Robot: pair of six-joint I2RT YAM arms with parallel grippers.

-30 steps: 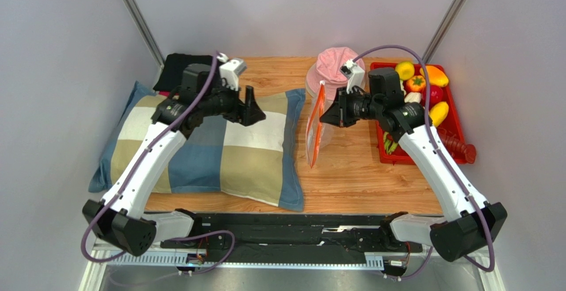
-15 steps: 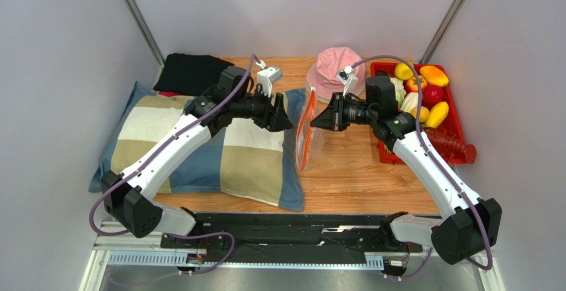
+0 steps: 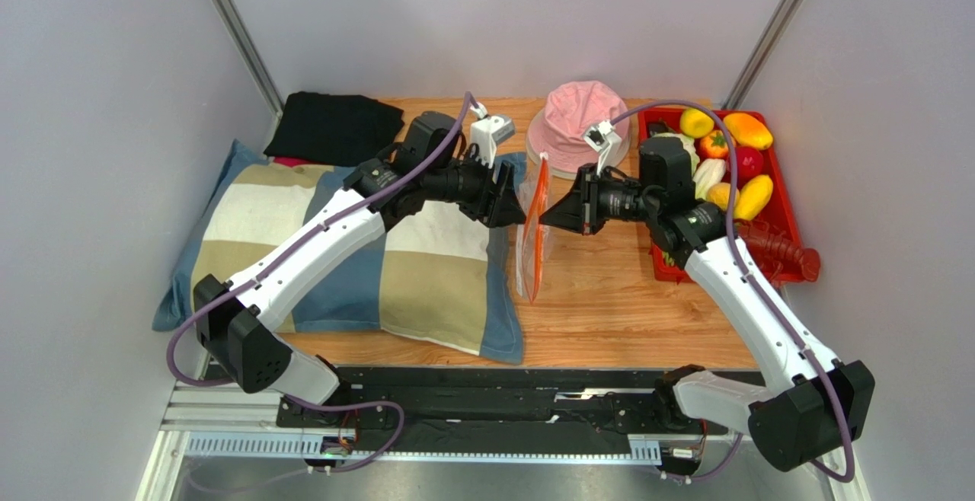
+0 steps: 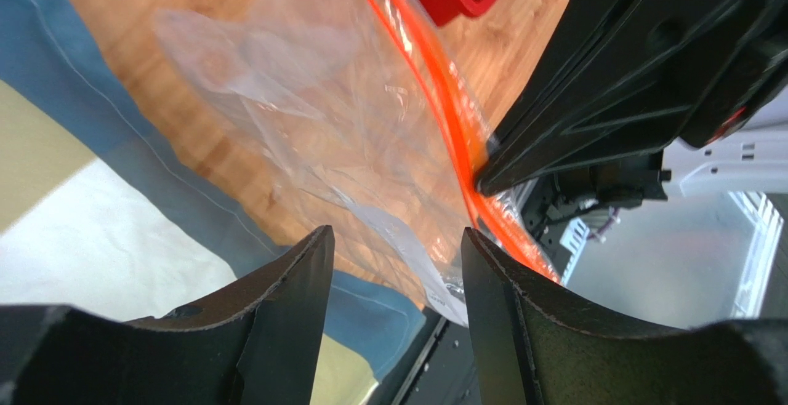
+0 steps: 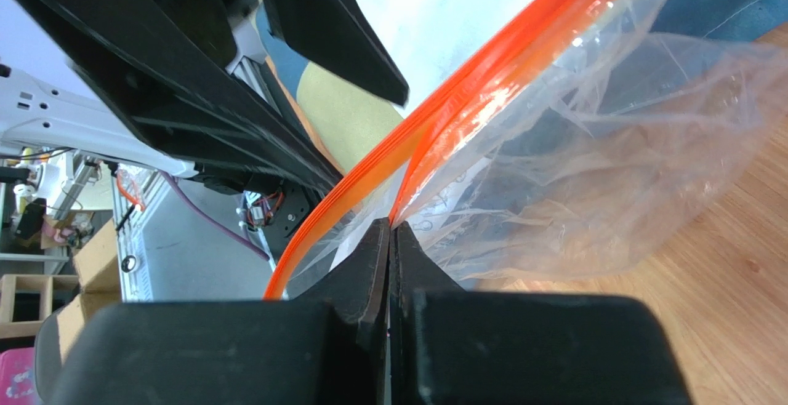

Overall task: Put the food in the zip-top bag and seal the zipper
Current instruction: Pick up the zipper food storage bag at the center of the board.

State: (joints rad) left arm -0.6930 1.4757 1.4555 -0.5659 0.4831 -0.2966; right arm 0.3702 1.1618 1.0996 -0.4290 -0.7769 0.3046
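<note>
Right wrist view alone: right gripper [image 5: 388, 228] clamped on zip-top bag [image 5: 592, 174] at zipper [image 5: 467, 100] lip. Left gripper [image 4: 396, 243]: jaws partly open, holding nothing.

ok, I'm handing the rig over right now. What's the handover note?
Left gripper: open at the mouth of the zip-top bag, gripping nothing.
Right gripper: shut on the bag's edge by the zipper, holding it upright.
Food: all in the red tray; the bag is empty.
Done: bag picked up, zipper lips parted.
Left: grip the other lip, spread the mouth, load the food, seal.
</note>
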